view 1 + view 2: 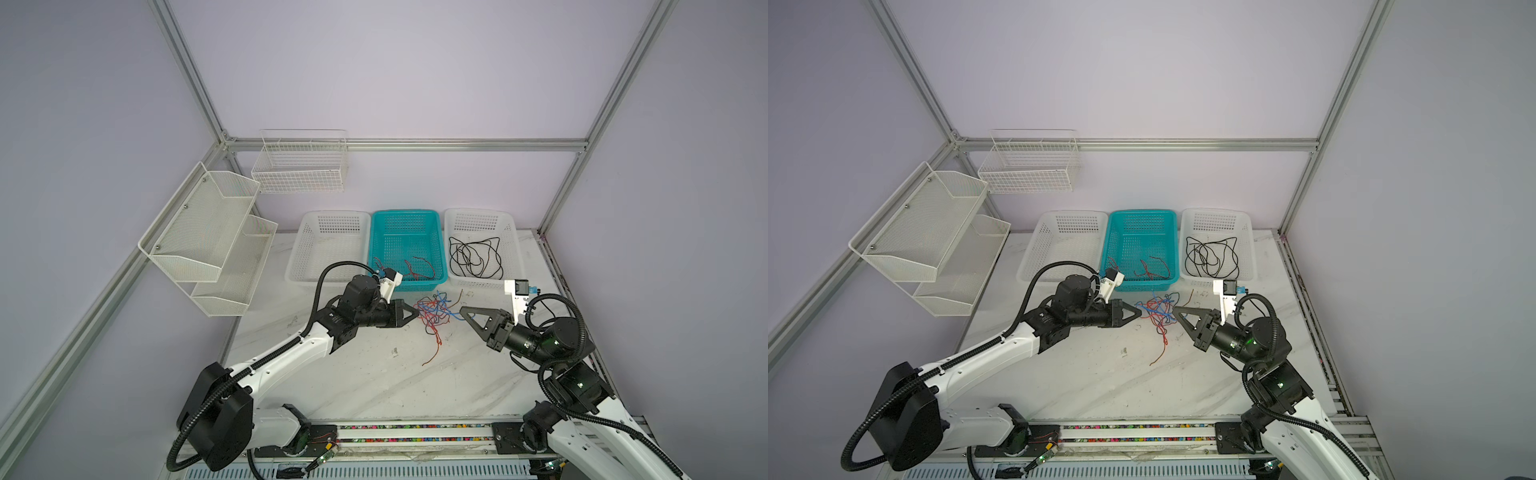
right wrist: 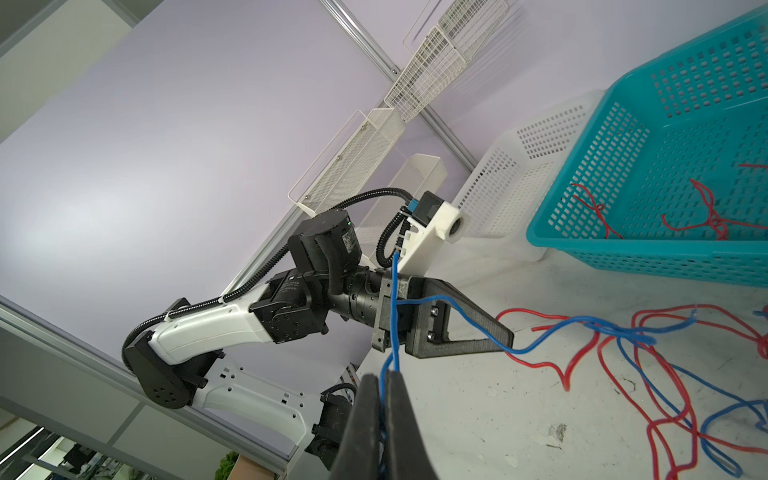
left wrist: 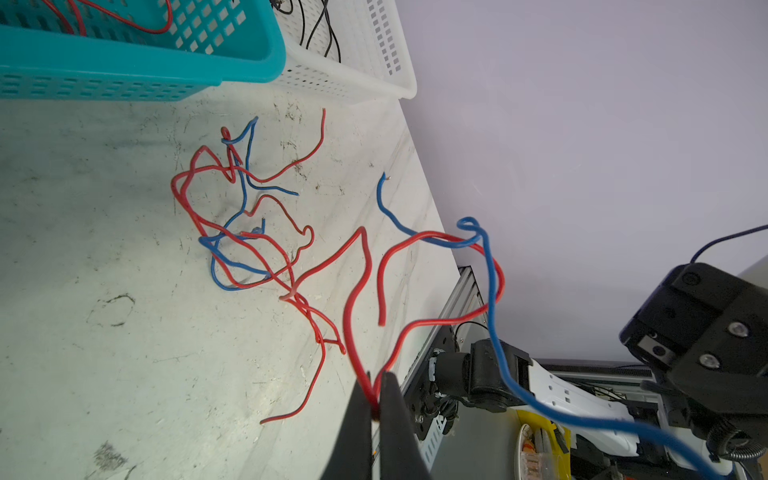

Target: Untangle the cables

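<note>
A tangle of red and blue cables (image 1: pixel 436 316) (image 1: pixel 1158 311) lies on the marble table in front of the baskets, between the two grippers. My left gripper (image 1: pixel 417 312) (image 3: pixel 376 401) is shut on a red cable (image 3: pixel 353 291) that rises from the pile. My right gripper (image 1: pixel 461 311) (image 2: pixel 384 392) is shut on a blue cable (image 2: pixel 623 331), which runs across to the tangle past the left gripper. More red cables (image 1: pixel 419 270) lie in the teal basket (image 1: pixel 409 214). Black cables (image 1: pixel 476 257) are coiled in the right white basket (image 1: pixel 478 212).
A white basket (image 1: pixel 332 216) with nothing visible in it stands left of the teal one. Wire shelves (image 1: pixel 208 232) and a wire basket (image 1: pixel 299 166) hang on the left and back walls. The table's right edge (image 1: pixel 552 270) has a metal rail.
</note>
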Action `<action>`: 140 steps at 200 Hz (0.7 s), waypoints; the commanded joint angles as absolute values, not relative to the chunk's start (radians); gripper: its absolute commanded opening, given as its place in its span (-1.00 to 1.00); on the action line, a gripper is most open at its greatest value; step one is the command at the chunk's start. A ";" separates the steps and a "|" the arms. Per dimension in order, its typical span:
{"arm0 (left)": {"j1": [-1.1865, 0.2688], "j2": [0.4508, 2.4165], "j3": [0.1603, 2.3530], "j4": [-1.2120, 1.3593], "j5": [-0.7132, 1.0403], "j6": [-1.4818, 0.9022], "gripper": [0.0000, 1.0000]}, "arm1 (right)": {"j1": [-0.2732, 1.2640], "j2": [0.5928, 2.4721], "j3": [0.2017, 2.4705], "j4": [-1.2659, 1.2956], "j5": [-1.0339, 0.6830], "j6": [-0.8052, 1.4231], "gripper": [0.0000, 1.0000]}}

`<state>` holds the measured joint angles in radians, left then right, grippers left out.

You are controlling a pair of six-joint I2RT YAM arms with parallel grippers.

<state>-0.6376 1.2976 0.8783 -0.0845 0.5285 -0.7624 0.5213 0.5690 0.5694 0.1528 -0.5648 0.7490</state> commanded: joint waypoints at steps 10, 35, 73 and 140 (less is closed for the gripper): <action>-0.646 1.237 0.830 -0.071 0.579 -0.710 -1.00 | 0.515 0.602 0.559 0.208 -0.527 0.776 -1.00; -0.657 1.218 0.813 -0.070 0.596 -0.699 -1.00 | 0.516 0.649 0.582 0.204 -0.462 0.781 -1.00; -0.685 1.197 0.785 -0.073 0.617 -0.676 -1.00 | 0.515 0.762 0.628 0.197 -0.394 0.784 -1.00; -0.712 1.150 0.745 -0.084 0.625 -0.642 -1.00 | 0.517 0.919 0.670 0.263 -0.397 0.732 -1.00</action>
<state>-0.7036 1.1931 0.7868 -0.1131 0.5785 -0.6834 0.5213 0.8730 0.6575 0.1902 -0.4122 0.7635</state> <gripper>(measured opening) 0.048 0.056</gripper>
